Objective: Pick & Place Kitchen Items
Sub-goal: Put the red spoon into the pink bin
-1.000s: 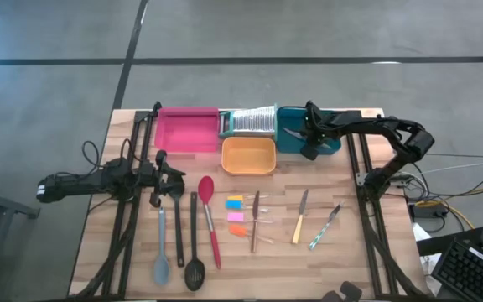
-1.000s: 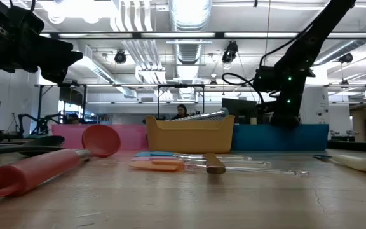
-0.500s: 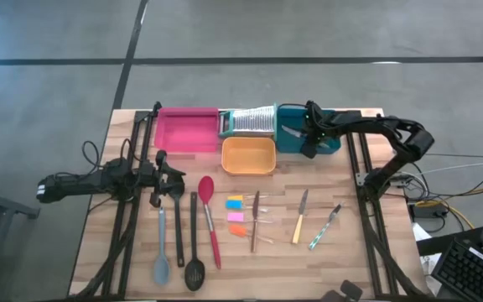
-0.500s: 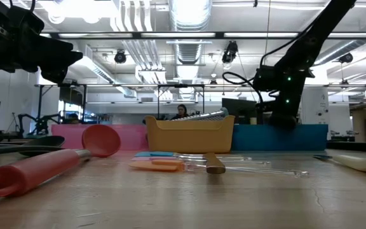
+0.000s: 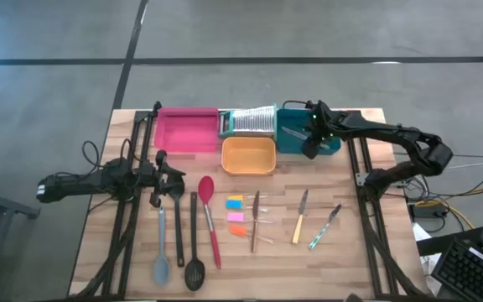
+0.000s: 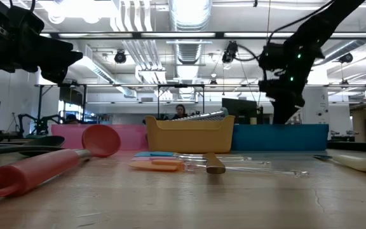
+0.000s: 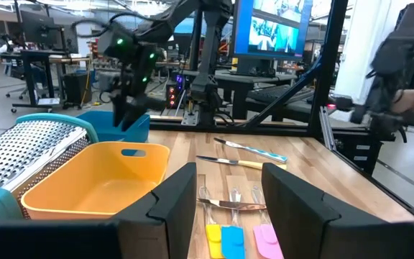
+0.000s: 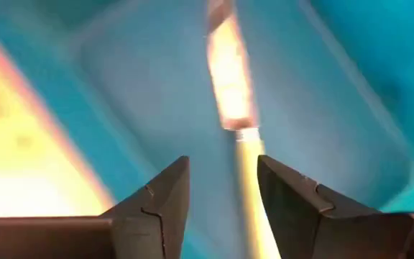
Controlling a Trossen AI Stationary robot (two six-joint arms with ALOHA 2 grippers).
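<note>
My right gripper point(image 5: 309, 148) hangs open over the teal tray point(image 5: 329, 144), clear of it; it also shows in the low view point(image 6: 283, 114). A small knife point(image 8: 228, 79) lies flat on the tray's floor below the open fingers and shows in the high view point(image 5: 293, 132). My left gripper point(image 5: 159, 183) waits open and empty at the table's left, above the spoon handles. A red spoon point(image 5: 210, 220), a grey-blue spoon point(image 5: 161, 252), two black ladles point(image 5: 194, 252), small coloured pieces point(image 5: 236, 210) and three knives point(image 5: 299, 220) lie flat on the table.
A pink tray point(image 5: 187, 130), a silver ribbed grater point(image 5: 250, 122) and an orange tray point(image 5: 248, 155) stand in the far row beside the teal tray. Bare wood lies at the table's near right point(image 5: 350, 260). A person sits far off in the room point(image 6: 181, 112).
My right gripper has gone up out of the teal tray and slightly toward the table's right edge. The small knife stays lying in the tray.
</note>
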